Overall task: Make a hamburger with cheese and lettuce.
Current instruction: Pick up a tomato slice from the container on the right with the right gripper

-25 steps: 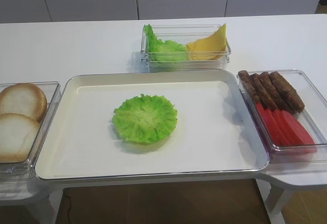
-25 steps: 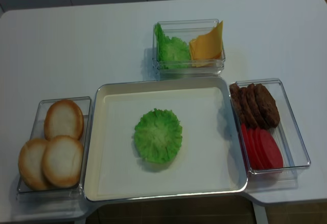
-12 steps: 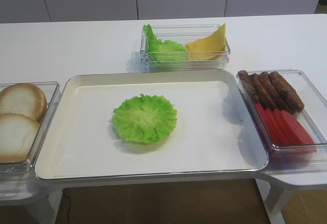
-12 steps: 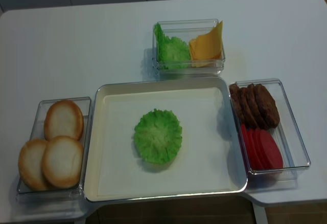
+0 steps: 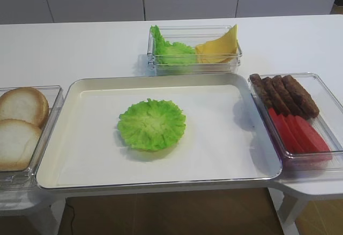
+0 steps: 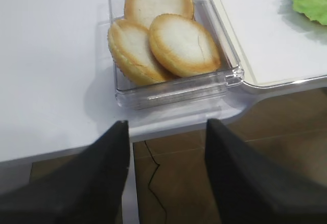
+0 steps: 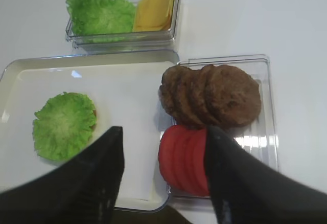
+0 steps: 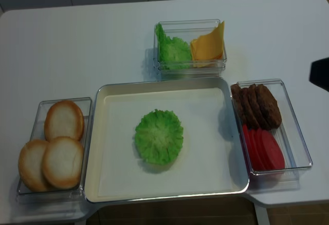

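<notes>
On the white tray [image 5: 80, 154] the hamburger shows from above as one frilly green lettuce [image 5: 152, 124] leaf, also seen as the lettuce [image 8: 159, 136] in the other high view. More lettuce leaves [image 5: 171, 50] and the cheese [image 5: 218, 46] slices lean in a clear box at the back. My right gripper [image 7: 163, 132] hangs open and empty to the right of the patty and tomato box. My left gripper [image 6: 166, 124] is open and empty over the table's front edge, just short of the bun box.
A clear box on the left holds three bun halves [image 6: 163, 40]. The right-hand box [image 8: 298, 132] holds several brown patties [image 8: 257, 104] and the tomato slices [image 8: 264, 148]. A dark part of the right arm [image 8: 320, 74] juts in at the right edge. Brown floor shows below the table's front edge.
A dark part of the right arm has come into the right edge of the realsense view. The food and boxes have not moved.
</notes>
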